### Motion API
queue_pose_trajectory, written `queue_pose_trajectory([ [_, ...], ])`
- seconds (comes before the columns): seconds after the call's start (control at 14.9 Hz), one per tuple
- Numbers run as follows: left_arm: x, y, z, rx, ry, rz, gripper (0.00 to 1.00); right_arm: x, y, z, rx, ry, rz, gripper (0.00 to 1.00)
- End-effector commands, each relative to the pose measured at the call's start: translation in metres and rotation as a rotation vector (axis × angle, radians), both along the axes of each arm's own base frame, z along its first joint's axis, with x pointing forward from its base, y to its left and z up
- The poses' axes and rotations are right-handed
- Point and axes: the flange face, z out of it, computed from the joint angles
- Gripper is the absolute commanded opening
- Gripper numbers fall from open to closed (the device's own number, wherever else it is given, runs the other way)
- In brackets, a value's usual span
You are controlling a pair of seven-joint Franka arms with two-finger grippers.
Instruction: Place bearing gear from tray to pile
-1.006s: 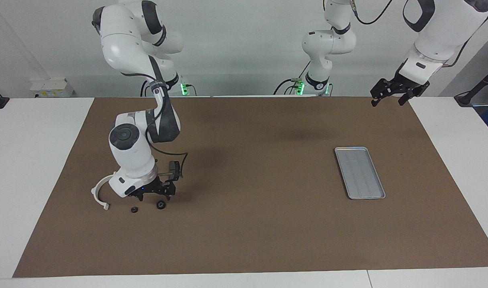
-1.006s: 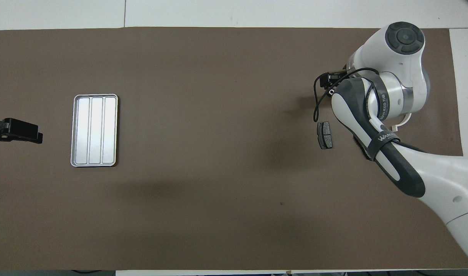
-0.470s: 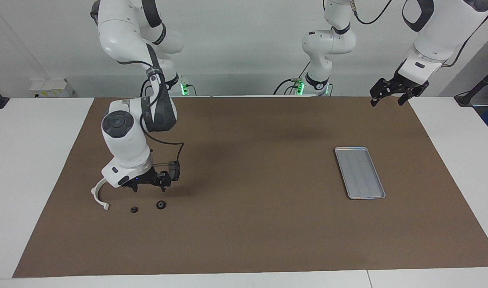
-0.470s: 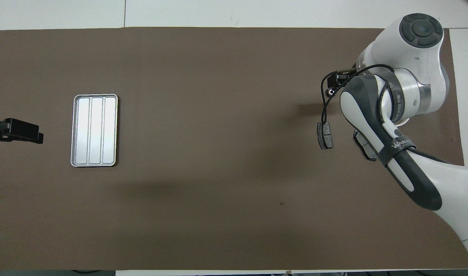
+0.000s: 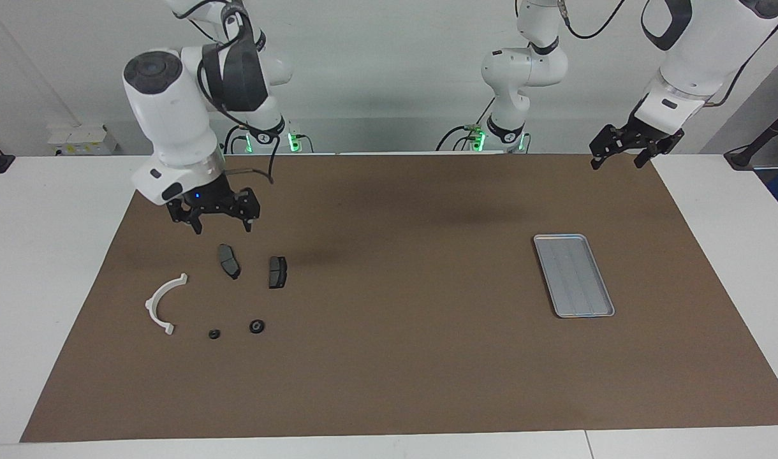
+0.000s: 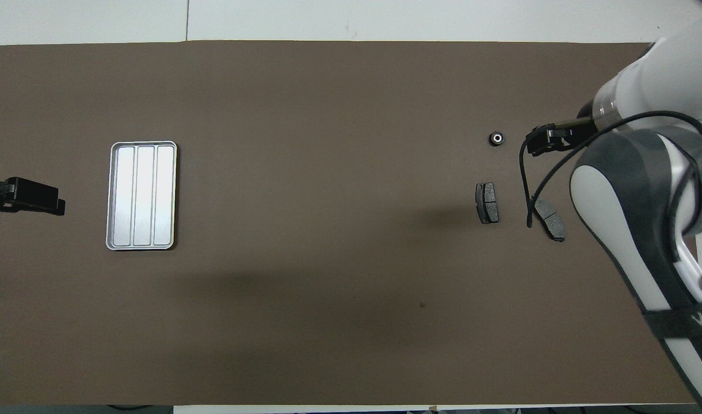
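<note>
The bearing gear (image 5: pixel 256 326) lies on the mat beside the white arc (image 5: pixel 162 303); overhead, the right arm hides that arc. Both grippers, right (image 5: pixel 222 222) and left (image 5: pixel 622 156), hang released, holding nothing; the tray (image 5: pixel 574 274) sits toward the left arm's end of the bench.

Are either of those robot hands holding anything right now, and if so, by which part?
Nothing is held. The right hand hangs open above the two dark grey brake-pad pieces, and the left hand waits open in the air, both with nothing between their fingers.

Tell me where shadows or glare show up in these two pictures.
Facing view: soft dark shadow on the brown mat toward the robots from the tray, no glare. Overhead view: the tray shines bright, and a broad faint shadow crosses the mat's middle.
</note>
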Motion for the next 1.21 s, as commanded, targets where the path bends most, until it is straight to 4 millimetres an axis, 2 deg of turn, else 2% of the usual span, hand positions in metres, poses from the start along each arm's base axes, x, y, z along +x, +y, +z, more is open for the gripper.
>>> queue_pose_trajectory([
  [0.0,-0.010,-0.002,0.001,0.011,-0.008,-0.016,1.00,-0.042,0.002,0.030,0.003,0.019,0.029,1.00],
  [0.2,-0.009,-0.002,0.000,0.011,-0.008,-0.018,1.00,-0.068,0.008,0.052,-0.007,0.076,0.035,1.00],
  [0.34,-0.009,-0.003,0.000,0.011,-0.010,-0.019,1.00,-0.078,0.006,0.059,-0.006,0.099,0.024,1.00],
  [0.54,-0.009,-0.005,0.000,0.012,-0.011,-0.022,1.00,-0.076,-0.005,0.064,0.048,0.108,-0.008,1.00],
  [1.14,-0.008,-0.007,0.002,0.012,-0.017,-0.027,1.00,-0.073,-0.005,0.077,0.065,0.073,-0.025,1.00],
])
